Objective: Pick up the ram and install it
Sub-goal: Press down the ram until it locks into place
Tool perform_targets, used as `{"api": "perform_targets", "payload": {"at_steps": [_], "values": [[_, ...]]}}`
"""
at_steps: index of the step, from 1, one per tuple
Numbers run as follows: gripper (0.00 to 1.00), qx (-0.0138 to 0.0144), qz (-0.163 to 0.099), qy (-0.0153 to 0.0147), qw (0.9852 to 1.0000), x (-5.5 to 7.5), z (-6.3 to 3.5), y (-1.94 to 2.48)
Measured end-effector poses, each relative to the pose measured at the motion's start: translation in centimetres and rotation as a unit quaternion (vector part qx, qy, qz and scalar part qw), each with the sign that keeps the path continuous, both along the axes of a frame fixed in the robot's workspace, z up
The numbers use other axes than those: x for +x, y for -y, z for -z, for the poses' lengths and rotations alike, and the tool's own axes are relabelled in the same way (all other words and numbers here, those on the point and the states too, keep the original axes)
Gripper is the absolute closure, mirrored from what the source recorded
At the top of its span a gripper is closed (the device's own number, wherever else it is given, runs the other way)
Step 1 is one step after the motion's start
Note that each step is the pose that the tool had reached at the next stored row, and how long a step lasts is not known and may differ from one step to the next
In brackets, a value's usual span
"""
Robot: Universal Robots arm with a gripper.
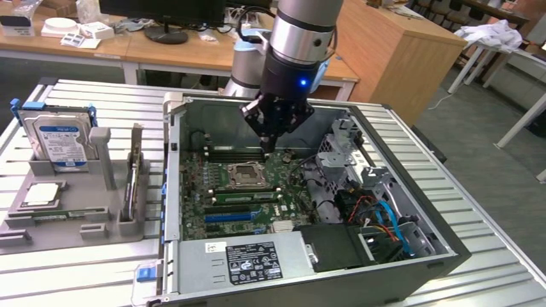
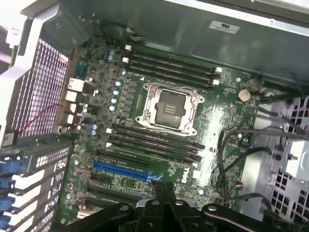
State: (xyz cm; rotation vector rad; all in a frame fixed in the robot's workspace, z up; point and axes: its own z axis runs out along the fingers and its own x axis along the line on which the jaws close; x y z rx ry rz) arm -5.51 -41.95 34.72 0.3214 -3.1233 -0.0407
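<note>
The black claw [image 1: 268, 146] on the silver and black robot arm [image 1: 298, 38] hangs inside the open grey metal computer case [image 1: 444, 246], which lies on its side on the ribbed light metal counter [image 1: 102, 268]. The claw's fingers are pressed together with nothing between them. In the exterior view their tips sit well above the green motherboard [image 1: 295, 167], at about twelve o'clock from the square silver processor socket [image 1: 247, 173] and close to the upper bank of black memory slots [image 1: 232, 153]. The tips do not touch the board.

In the wrist view the claw [image 2: 164, 188] shows as two dark fingers meeting over the motherboard [image 2: 224, 113], near a long blue expansion slot [image 2: 120, 170]. The processor socket [image 2: 170, 108] lies beyond it, with black memory slots [image 2: 171, 65] on its far side and a second bank [image 2: 154, 142] on its near side.

The ram [image 1: 133, 182], a thin narrow stick, stands on its edge in the grey plastic holder tray [image 1: 60, 224] on the counter, at about nine o'clock from the case in the exterior view, well apart from the claw. In the same tray, at about eleven o'clock from the ram, the silver hard drive with a blue label [image 1: 60, 137] stands upright, and at about eleven o'clock a flat square silver chip [image 1: 41, 194] lies in its pocket.

Inside the case, at about six o'clock from the socket, sits a grey power supply with a black label [image 1: 253, 261], and at about four o'clock runs a bundle of black, blue and orange cables [image 1: 380, 217].
</note>
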Motion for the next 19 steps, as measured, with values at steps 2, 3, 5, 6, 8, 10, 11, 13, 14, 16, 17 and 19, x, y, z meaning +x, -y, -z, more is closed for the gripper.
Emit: {"api": "perform_targets", "payload": {"at_steps": [2,3,5,6,8,10,11,13,14,16,17,19], "values": [[0.89,0.0000,0.012,-0.0013,0.9999,0.00,0.00,0.00],[0.89,0.0000,0.018,-0.0019,0.9998,0.00,0.01,0.00],[0.89,0.0000,0.030,-0.0033,0.9996,0.00,0.01,0.00],[0.89,0.0000,0.036,-0.0040,0.9993,-0.01,0.01,0.00],[0.89,0.0000,0.048,-0.0052,0.9988,-0.01,0.02,0.00],[0.89,0.0000,0.060,-0.0058,0.9982,-0.01,0.03,0.00],[0.89,0.0000,0.064,-0.0059,0.9980,-0.02,0.03,0.00],[0.89,0.0001,0.064,-0.0059,0.9979,-0.02,0.03,0.00],[0.89,0.0001,0.064,-0.0059,0.9979,-0.01,0.03,0.00],[0.89,0.0001,0.064,-0.0059,0.9979,-0.02,0.03,0.00],[0.89,0.0001,0.066,-0.0059,0.9978,-0.02,0.03,0.00],[0.89,0.0002,0.074,-0.0060,0.9972,-0.02,0.03,0.00]]}}
